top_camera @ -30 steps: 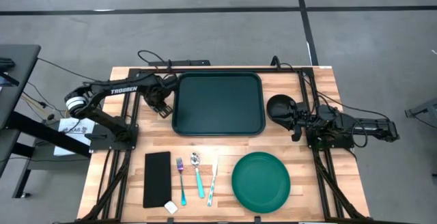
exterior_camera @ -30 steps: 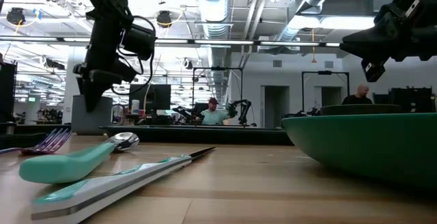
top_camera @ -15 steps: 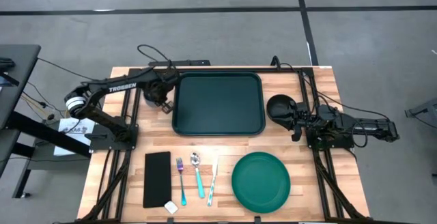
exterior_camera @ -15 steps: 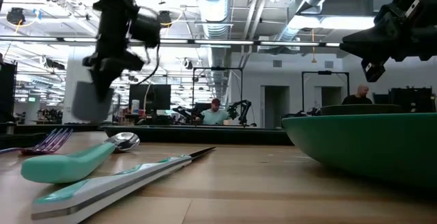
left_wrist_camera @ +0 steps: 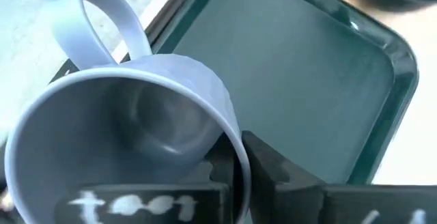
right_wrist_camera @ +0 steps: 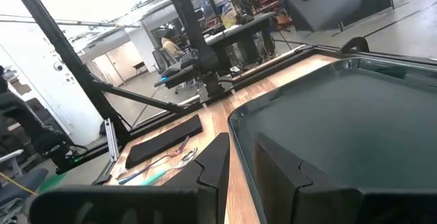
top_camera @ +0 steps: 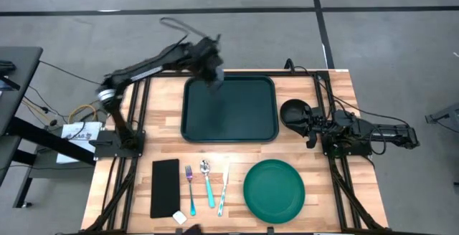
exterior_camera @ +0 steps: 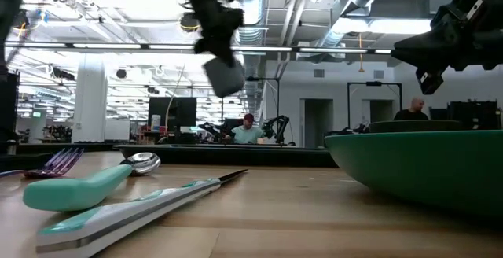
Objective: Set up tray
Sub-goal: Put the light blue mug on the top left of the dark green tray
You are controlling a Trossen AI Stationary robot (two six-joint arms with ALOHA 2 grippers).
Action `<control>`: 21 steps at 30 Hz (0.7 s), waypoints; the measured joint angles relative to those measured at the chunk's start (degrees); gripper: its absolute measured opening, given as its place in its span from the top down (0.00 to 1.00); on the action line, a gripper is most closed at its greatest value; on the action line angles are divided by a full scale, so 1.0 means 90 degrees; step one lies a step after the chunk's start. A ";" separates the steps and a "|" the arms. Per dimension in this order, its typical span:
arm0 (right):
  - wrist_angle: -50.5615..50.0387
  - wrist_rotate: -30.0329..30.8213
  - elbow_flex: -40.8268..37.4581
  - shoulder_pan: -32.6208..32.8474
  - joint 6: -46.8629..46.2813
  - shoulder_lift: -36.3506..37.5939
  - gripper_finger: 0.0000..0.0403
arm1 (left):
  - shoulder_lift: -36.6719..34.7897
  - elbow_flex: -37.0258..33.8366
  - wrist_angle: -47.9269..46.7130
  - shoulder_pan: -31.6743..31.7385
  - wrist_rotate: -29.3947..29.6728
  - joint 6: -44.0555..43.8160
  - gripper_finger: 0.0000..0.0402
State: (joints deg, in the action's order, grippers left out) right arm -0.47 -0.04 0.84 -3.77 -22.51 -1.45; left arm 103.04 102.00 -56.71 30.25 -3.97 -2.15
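The left gripper (top_camera: 212,69) hangs in the air over the far left corner of the tray (top_camera: 237,117), its fingers pinched on the rim of a pale grey mug (left_wrist_camera: 130,135). In the left wrist view the mug's open mouth faces the camera, its handle (left_wrist_camera: 102,22) stands on the side away from the dark fingers (left_wrist_camera: 273,173), and the tray's bare green floor (left_wrist_camera: 287,67) lies beneath it. In the low view the mug (exterior_camera: 225,75) shows as a blurred grey shape well above the table, clear of the tray.

The tray is a large dark green rectangle with rounded corners and a raised rim, lying flat on the far middle of the wooden table (top_camera: 337,99) with nothing resting in it.

The right gripper (top_camera: 310,126) waits at the right side of the table, just beside the tray's right edge and next to a black bowl (top_camera: 292,112). Its fingers (right_wrist_camera: 218,159) stand a little apart (the right wrist view shows a narrow gap between them) and seem to hold nothing, though the tips are hard to make out.

Along the near edge lie, from left to right, a flat black napkin (top_camera: 165,187), a fork (top_camera: 189,185), a spoon (top_camera: 206,181) and a knife (top_camera: 224,190), all with teal handles, then a round green plate (top_camera: 273,190). A small white object (top_camera: 179,218) sits at the napkin's near right corner.
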 joint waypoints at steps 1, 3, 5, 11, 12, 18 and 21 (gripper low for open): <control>0.0001 -0.0002 -0.0001 0.0000 -0.0001 0.0001 0.85 | 0.0368 0.0500 -0.0205 -0.0026 -0.0027 0.0132 1.00; 0.0000 0.0000 -0.0002 0.0000 -0.0002 0.0000 0.85 | 0.1067 0.1524 -0.0567 -0.0064 -0.0038 0.0311 1.00; 0.0000 0.0000 -0.0002 0.0000 -0.0002 0.0001 0.85 | 0.1717 0.2512 -0.0922 -0.0081 -0.0145 0.0398 1.00; 0.0000 0.0000 0.0000 0.0000 -0.0002 0.0000 0.85 | 0.2618 0.3026 -0.0397 -0.0168 -0.0782 0.0307 1.00; 0.0002 -0.0002 0.0000 0.0000 -0.0002 0.0002 0.85 | 0.2637 0.2909 -0.0343 -0.0216 -0.0927 0.0227 1.00; 0.0002 -0.0003 -0.0002 0.0000 -0.0002 0.0002 0.85 | 0.3076 0.2860 -0.0603 -0.0567 -0.0726 0.0840 1.00; 0.0002 -0.0004 0.0000 0.0000 0.0000 0.0002 0.85 | 0.3116 0.2868 -0.0665 -0.0749 -0.0343 0.1192 1.00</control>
State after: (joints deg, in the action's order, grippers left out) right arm -0.45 -0.08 0.84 -3.77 -22.50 -1.43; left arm 131.08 127.82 -62.70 23.50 -7.06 8.58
